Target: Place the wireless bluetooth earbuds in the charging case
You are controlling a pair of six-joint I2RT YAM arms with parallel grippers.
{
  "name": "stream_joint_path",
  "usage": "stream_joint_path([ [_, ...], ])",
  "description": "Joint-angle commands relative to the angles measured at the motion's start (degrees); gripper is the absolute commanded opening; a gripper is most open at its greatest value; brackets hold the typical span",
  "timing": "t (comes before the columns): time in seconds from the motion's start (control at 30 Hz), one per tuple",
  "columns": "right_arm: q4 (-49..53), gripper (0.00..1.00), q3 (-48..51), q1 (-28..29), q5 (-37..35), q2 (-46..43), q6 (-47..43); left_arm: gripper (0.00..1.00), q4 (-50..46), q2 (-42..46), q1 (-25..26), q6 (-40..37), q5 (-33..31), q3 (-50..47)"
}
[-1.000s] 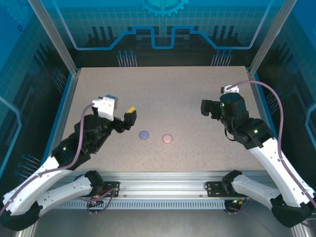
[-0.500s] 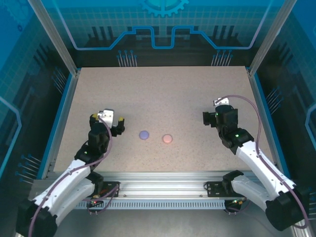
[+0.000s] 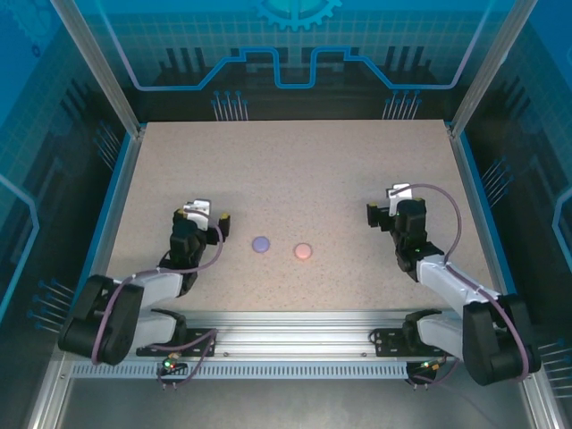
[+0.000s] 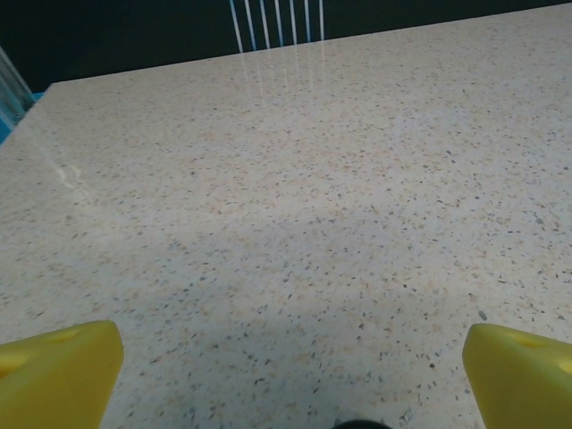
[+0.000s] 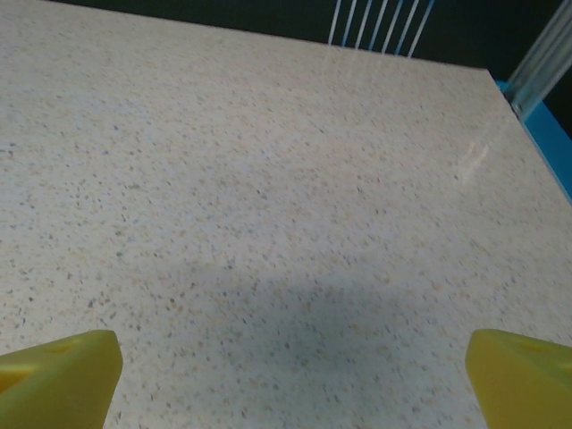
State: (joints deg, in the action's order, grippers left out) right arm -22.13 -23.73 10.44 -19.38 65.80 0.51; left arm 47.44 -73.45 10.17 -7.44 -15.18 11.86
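- L gripper (image 3: 200, 218): low over the near-left part of the table (image 3: 295, 161), jaws spread wide, nothing held.
- L wrist cam: yellow fingertips (image 4: 55, 368) sit in the two bottom corners, one each side. Speckled top btwn them, with a soft shadow across the middle and the edge of something dark and round at the bottom.
- R gripper (image 3: 394, 214): low over the right side, about level w/ the L one. Also wide apart, also empty.
- R wrist cam: same story. Yellow fingertips (image 5: 59, 370) are in the bottom corners w/ plain tabletop ahead. A blue edge strip (image 5: 547, 134) runs along the table's right side.
- L arm (image 3: 147, 290) and R arm (image 3: 451, 281): both folded low, elbows back near the base rail (image 3: 295, 344) at the near edge.
- Purple case (image 3: 261, 244): small round disc, flat on the table near centre. It's right of the L gripper and apart from it, no contact.
- Pink case (image 3: 304, 251): just right of the purple one and a touch nearer. There's a gap btwn the two, not touching. It's well left of the R gripper.
- Both cases lie btwn the grippers, the purple closer to the L one, the pink slightly closer to the R one.
- Lids up or down: can't tell, too small from above.
- Far end: dark wall (image 3: 295, 54) w/ blue line pattern, metal posts (image 3: 94, 63) at the table's corners.
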Motion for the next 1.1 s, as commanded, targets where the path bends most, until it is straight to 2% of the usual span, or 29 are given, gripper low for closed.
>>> stream_joint_path([
  [0.0, -12.8, 1.0, 1.88, -0.64, 2.18, 2.72, -2.98, 0.99, 9.9, -3.71, -2.29, 0.7, 6.69, 1.12],
  [0.17, -23.25, 1.0, 4.84, -0.81, 3.01, 10.25, -2.84, 0.99, 13.15, -8.51, -6.4, 3.01, 12.3, 1.83],
  [0.33, -35.09, 1.0, 7.58, -1.5, 5.64, 17.96, -3.39, 0.99, 17.66, -15.23, -7.1, 2.36, 14.11, 3.1],
  [0.37, -37.43, 1.0, 7.28, -1.77, 6.29, 20.24, -3.95, 0.99, 15.89, -14.83, -7.07, 2.44, 14.01, 3.81],
  [0.43, -28.23, 1.0, 3.67, -2.35, 9.27, 19.29, -3.83, 0.99, 13.05, -14.93, -7.13, 2.78, 13.2, 5.44],
  [0.53, -21.7, 1.0, -0.76, -6.13, 14.21, 20.52, -1.19, 0.99, 7.02, -14.84, -8.25, 4.36, 13.01, 8.56],
  [0.67, -21.48, 1.0, -0.88, -6.61, 14.39, 20.51, -0.67, 0.99, 2.68, -14.94, -9.56, 6.75, 11.11, 10.86],
  [1.07, -21.44, 1.0, -0.89, -6.65, 14.45, 20.51, -0.73, 0.99, 3.28, -14.98, -9.72, 7.21, 10.26, 10.62],
])
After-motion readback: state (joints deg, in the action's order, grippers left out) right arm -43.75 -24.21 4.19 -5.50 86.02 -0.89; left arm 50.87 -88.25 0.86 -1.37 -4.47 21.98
